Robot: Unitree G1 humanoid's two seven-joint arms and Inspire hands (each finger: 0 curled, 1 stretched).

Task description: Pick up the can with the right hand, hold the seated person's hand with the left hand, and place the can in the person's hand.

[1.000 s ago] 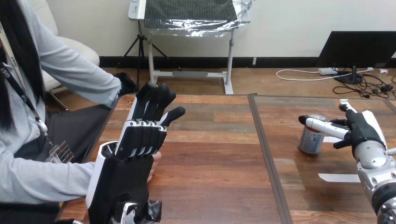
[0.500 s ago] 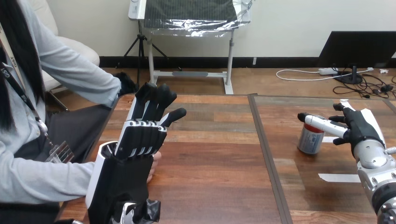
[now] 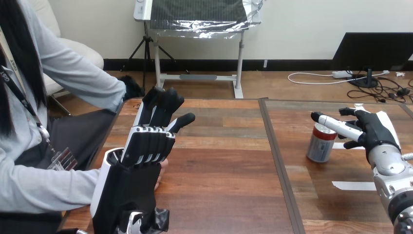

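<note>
A silvery cylindrical can (image 3: 320, 144) stands upright on the wood-grained worktop (image 3: 224, 165). The right robot hand (image 3: 376, 134), open, stretches one straight finger over the can's top. Well left of the can, the left robot hand (image 3: 130, 183) is open too.

Can (image 3: 320, 144): silver cyl. w/ red band just under top rim, metal lid. Stands approx. upright on its base, on the wood just right of the table's dark seam (image 3: 275, 156), abt level w/ seam's mid-length. Nothing curled round it. Right hand (image 3: 377, 136) reaches across just above its top from the side away from seam; contact can't tell.

Person's hand (image 3: 160, 169): well left of seam. Only a sliver shows past left hand (image 3: 141, 161); rest hidden.
</note>
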